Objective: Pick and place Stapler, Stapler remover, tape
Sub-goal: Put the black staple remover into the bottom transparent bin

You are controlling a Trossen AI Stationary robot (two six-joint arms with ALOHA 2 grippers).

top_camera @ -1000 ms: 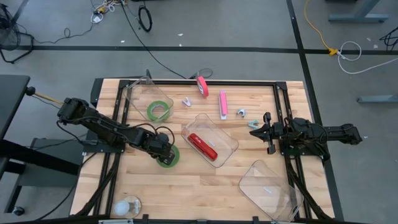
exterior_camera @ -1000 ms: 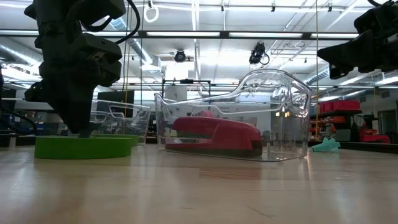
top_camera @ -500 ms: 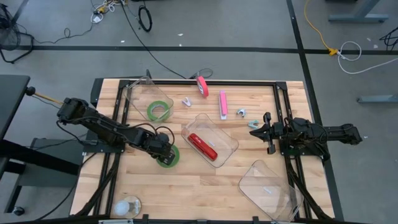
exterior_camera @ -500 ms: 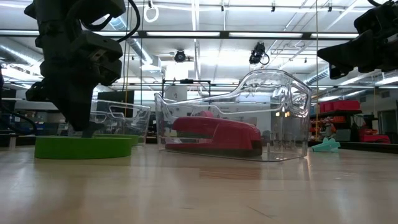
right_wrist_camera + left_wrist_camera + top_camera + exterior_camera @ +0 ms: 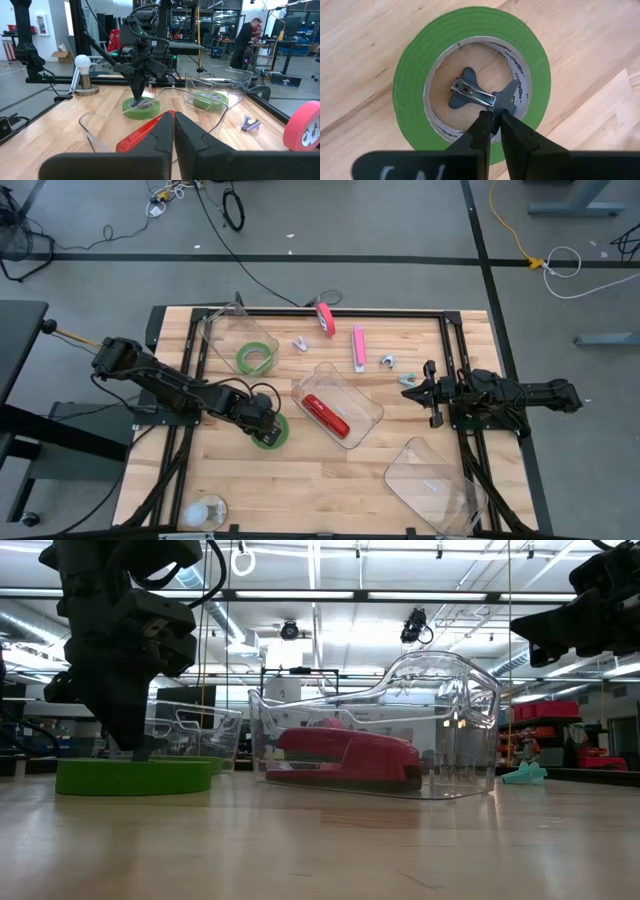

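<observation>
Stapler [image 5: 326, 416], red: placed in clear tray [image 5: 365, 402] beside left claw [image 5: 491, 116], which was clenched on dark staple remover [image 5: 477, 94] inside green tape [image 5: 270, 431] roll below it; both unplaced; right claw [image 5: 432, 393] shut, empty, well apart over bench [image 5: 310, 490]

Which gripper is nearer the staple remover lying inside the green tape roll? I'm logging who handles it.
Left. The left gripper is down inside the green tape roll, closed on the staple remover. The right gripper waits far across the table.

Grey floor [image 5: 400, 220] with cables [image 5: 232, 210]; ceiling strip lights [image 5: 300, 595] overhead.
</observation>
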